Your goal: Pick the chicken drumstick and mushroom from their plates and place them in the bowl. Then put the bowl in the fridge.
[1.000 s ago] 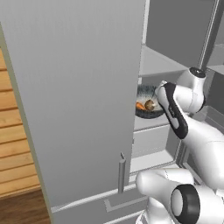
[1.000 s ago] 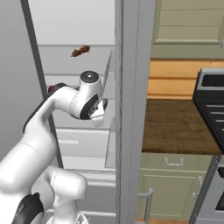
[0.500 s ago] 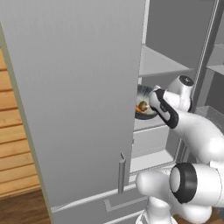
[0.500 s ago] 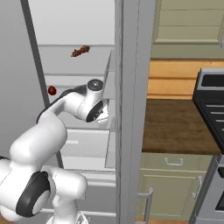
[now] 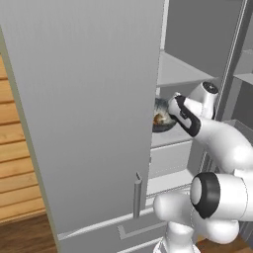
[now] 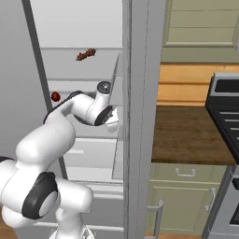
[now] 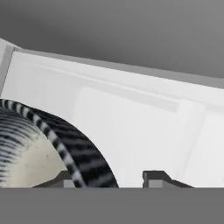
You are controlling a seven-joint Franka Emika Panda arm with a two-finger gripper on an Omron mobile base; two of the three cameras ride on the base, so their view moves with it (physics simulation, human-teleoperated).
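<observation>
The fridge (image 5: pixel 89 123) stands with its big grey door swung open. On a middle shelf inside it rests the dark bowl (image 5: pixel 164 126), with the orange-brown chicken drumstick (image 5: pixel 158 118) showing in it. The mushroom is hidden and the plates are out of view. My gripper (image 5: pixel 169 111) reaches into the fridge at the bowl's near edge. In the hand view the striped bowl rim (image 7: pixel 57 140) runs down between the fingertips (image 7: pixel 155 176), close to the left one. My gripper (image 7: pixel 111 179) is open, with a wide gap on the right side of the rim.
The open door blocks the left side and a grey post (image 6: pixel 137 116) the right. A pale drawer (image 5: pixel 170 158) sits below the bowl's shelf. A small red item (image 6: pixel 55 96) lies on the bowl's shelf and a brown item (image 6: pixel 86 54) on the shelf above. A wooden counter (image 6: pixel 186 135) and stove (image 6: pixel 228 116) are to the right.
The arm has pushed deeper into the fridge, carrying the bowl further in over the shelf. The jaws, shut on the bowl rim before, have now parted.
</observation>
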